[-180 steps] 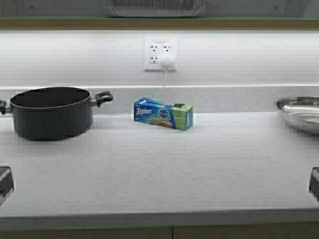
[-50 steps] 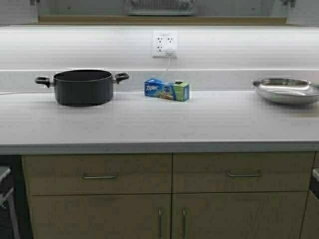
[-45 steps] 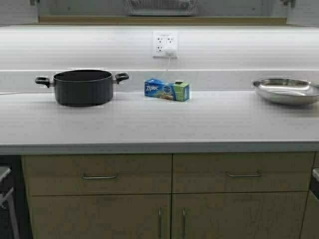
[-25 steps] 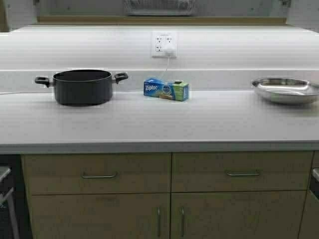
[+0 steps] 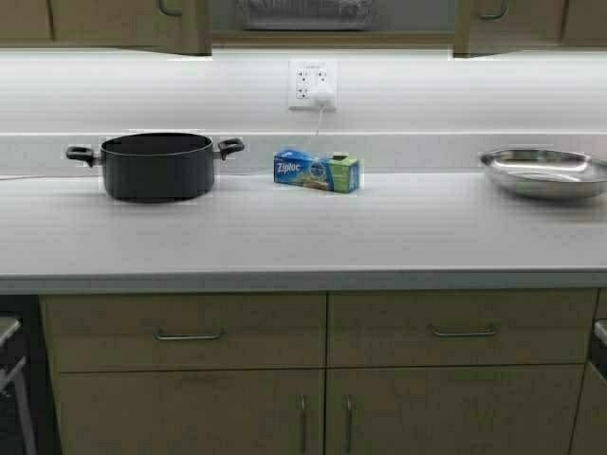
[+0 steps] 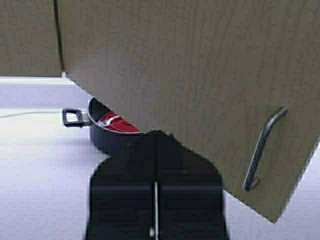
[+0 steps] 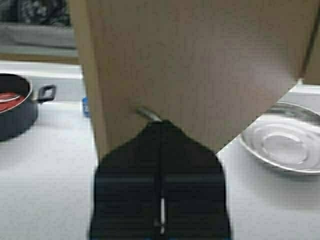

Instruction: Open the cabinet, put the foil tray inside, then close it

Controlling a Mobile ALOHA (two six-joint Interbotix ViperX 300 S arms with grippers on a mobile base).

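**Both grippers at the wall cabinet's doors**

The olive-tan wall cabinet (image 5: 114, 24) hangs above the white table (image 5: 303, 237), its two doors partly swung, a gap between them. The shiny foil tray (image 5: 303, 13) sits inside that gap. The left gripper (image 6: 156, 150), fingers pressed together, is against the left door, beside its silver bar handle (image 6: 262, 150). The right gripper (image 7: 161, 132), likewise pressed together, meets the right door at its handle (image 7: 148, 114). A black pot (image 5: 156, 166), blue bag box (image 5: 318, 172) and steel bowl (image 5: 545, 172) stand below.

The cabinet (image 5: 123, 24) doors and foil tray (image 5: 303, 13) are cropped above.
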